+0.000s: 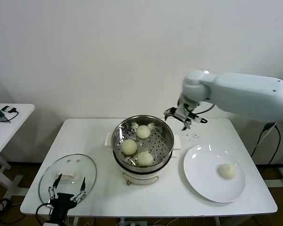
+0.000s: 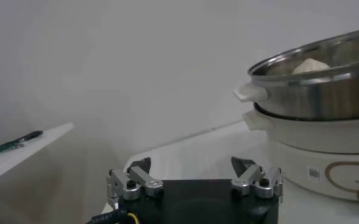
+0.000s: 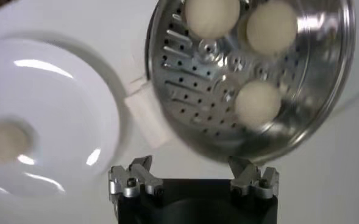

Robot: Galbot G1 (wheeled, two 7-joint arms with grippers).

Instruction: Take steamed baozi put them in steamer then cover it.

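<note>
1. We see the right end effector (image 1: 185, 117) spread wide and empty, just past the steamer (image 1: 167, 136) rim at about two o'clock; three baozi (image 1: 129, 147) lie inside, the fourth baozi (image 1: 227, 171) sits on the white plate (image 1: 203, 186) at four o'clock.
2. Swinging toward the plate, a low finger could clip the steel rim and shift the basket on its base.
3. The last bun looks soft (probably a bit tacky); pinching hard could dent it, or it may cling on release.
4. The left end effector (image 1: 66, 190), also released, hovers beside the cover (image 1: 49, 176) at eight o'clock on the bench (image 1: 94, 134); covering early would shut the bun out.
</note>
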